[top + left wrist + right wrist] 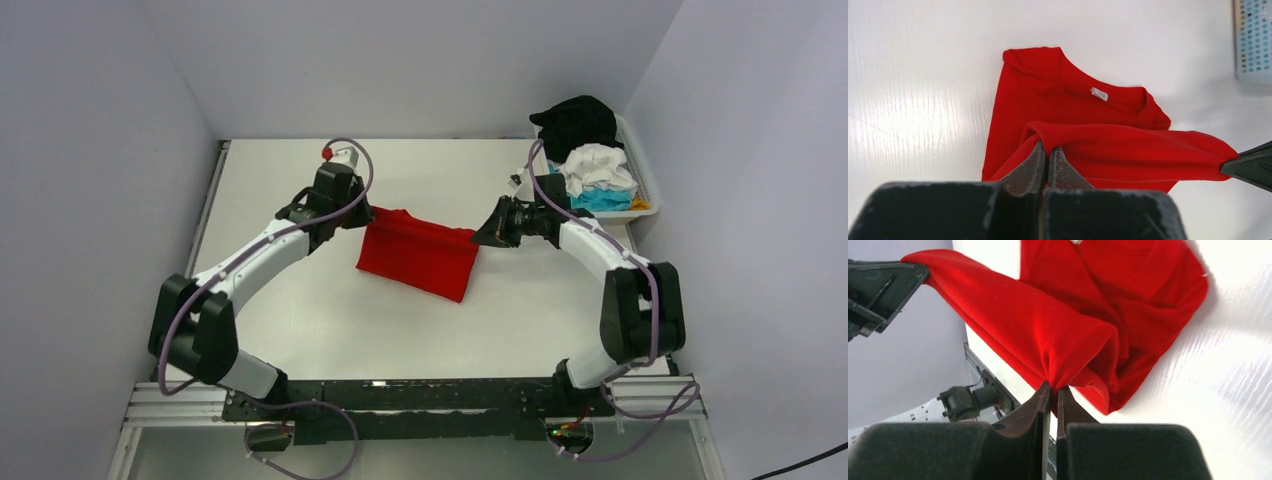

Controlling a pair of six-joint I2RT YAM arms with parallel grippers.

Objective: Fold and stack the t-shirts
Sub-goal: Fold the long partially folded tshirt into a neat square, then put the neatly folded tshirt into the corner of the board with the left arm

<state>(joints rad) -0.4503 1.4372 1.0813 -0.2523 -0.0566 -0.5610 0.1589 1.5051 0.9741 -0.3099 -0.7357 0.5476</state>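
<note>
A bright red t-shirt (415,257) hangs in the middle of the table, its far edge stretched between both grippers and its near part draped on the table. My left gripper (362,214) is shut on the shirt's left corner; the wrist view shows the cloth (1108,145) pinched at the fingertips (1048,148). My right gripper (480,237) is shut on the right corner; its wrist view shows the cloth (1048,335) bunched at the fingertips (1054,386). The collar with a white label (1099,93) lies on the table.
A white slatted basket (645,185) stands at the back right, holding a black shirt (575,120), a white shirt (597,165) and a turquoise shirt (605,200). Grey walls close in the table on the left, the back and the right.
</note>
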